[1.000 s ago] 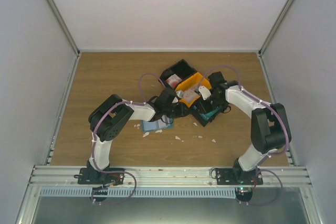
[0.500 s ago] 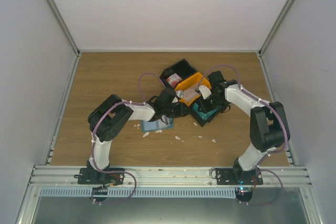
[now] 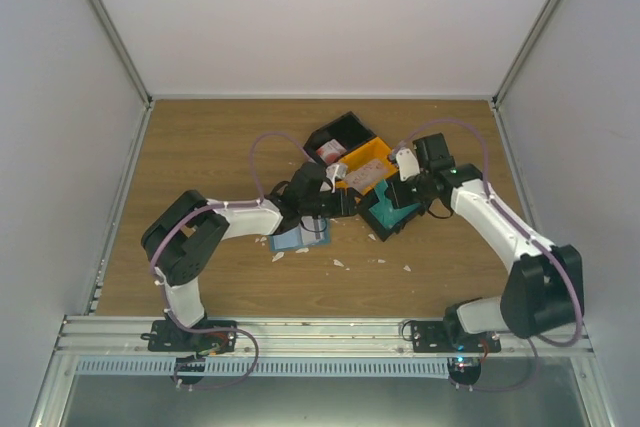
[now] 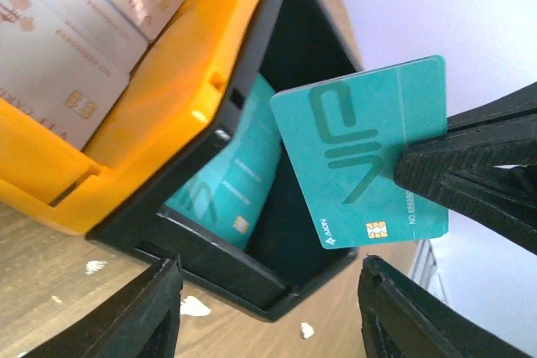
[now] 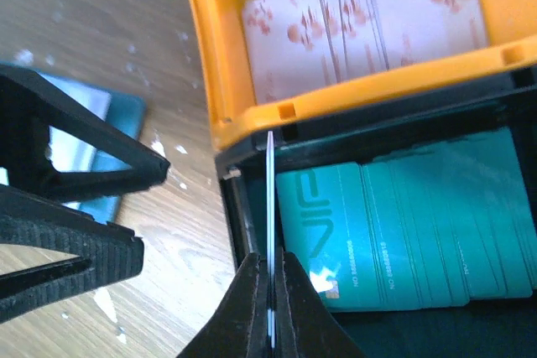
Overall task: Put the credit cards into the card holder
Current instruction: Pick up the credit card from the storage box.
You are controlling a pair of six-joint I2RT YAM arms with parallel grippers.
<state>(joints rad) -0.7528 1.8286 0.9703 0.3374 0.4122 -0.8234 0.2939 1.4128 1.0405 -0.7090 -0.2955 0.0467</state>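
**Plainly, a teal card is hanging over the bins, well apart from its slot**

In the top view, the right gripper (image 3: 392,190) is hovering above the black bin (image 3: 380,230) right of centre. The left gripper (image 3: 345,199) is facing it from the left, beside the yellow bin (image 3: 352,155). The card holder (image 3: 297,239) is lying flat on the bench (image 3: 200,167), lower left of the bins and close under the left arm, with white scraps (image 3: 340,263) scattered near it.

In the left wrist view, the left arm's fingers (image 4: 151,316) are standing wide at the bottom edge, holding nothing. The teal card (image 4: 361,157) is showing face-on at centre right, pinched only by its right edge. More teal cards (image 4: 226,190) are lying in the bin behind it, and pinkish-white cards (image 4: 75,48) are filling the yellow bin at upper left.

In the right wrist view, the right arm's fingers (image 5: 252,308) are clamping the card, which is showing edge-on as a thin line at bottom centre. The holder (image 5: 126,115) is peeking out at the left.

The edge grip is probably the weak point: any knock from the left arm could be swinging the card or dropping it back into the bin. The holder is lying loose, so a card pushed at a slant may be shoving it along the bench instead of entering a slot.
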